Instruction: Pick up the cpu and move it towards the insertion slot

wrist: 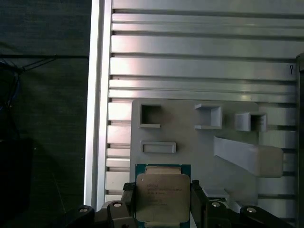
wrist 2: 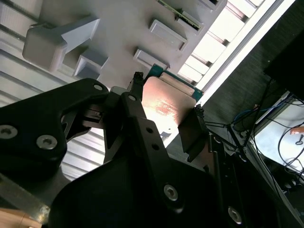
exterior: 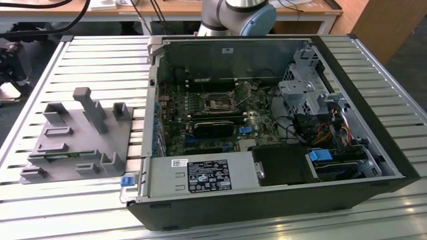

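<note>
The gripper [wrist: 162, 209] is pinching the cpu [wrist: 161, 187] by two opposite edges, with the grey fixture [wrist: 190, 142] lying just past its tip.

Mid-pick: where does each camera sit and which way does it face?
Exterior view: off the arm, raised, looking down on the open computer case, its insertion slot and the grey fixture plate; an arm joint shows at the top.
First wrist view: on the arm, looking past the hand gripping the cpu toward the fixture plate.
Second wrist view: on the arm, slanted across the hand's body at the cpu.
Both wrist views share cpu, hand, fixture plate.
</note>
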Robot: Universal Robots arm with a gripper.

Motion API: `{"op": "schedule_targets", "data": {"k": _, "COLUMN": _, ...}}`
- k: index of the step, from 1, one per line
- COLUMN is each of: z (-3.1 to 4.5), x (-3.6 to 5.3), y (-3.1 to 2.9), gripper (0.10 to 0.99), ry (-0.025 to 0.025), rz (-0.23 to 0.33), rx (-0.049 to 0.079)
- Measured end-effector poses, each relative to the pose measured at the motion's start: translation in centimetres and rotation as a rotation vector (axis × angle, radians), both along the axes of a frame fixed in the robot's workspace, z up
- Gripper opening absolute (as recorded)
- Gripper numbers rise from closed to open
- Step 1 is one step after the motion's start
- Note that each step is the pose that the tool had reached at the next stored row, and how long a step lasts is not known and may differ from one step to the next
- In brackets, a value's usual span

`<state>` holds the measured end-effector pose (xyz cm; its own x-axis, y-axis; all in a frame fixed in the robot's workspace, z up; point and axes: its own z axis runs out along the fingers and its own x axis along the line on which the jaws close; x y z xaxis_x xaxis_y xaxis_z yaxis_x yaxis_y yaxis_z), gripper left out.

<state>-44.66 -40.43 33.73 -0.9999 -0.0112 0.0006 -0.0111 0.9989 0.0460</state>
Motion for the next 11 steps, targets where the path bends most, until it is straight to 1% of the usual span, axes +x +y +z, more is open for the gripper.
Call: {"op": "schedule_targets", "data": {"k": 11, "z": 0.34, "x": 0.00, "y": 0.00, "gripper": 0.545, "ry": 0.0000, "rz": 0.000, "rx": 0.000}}
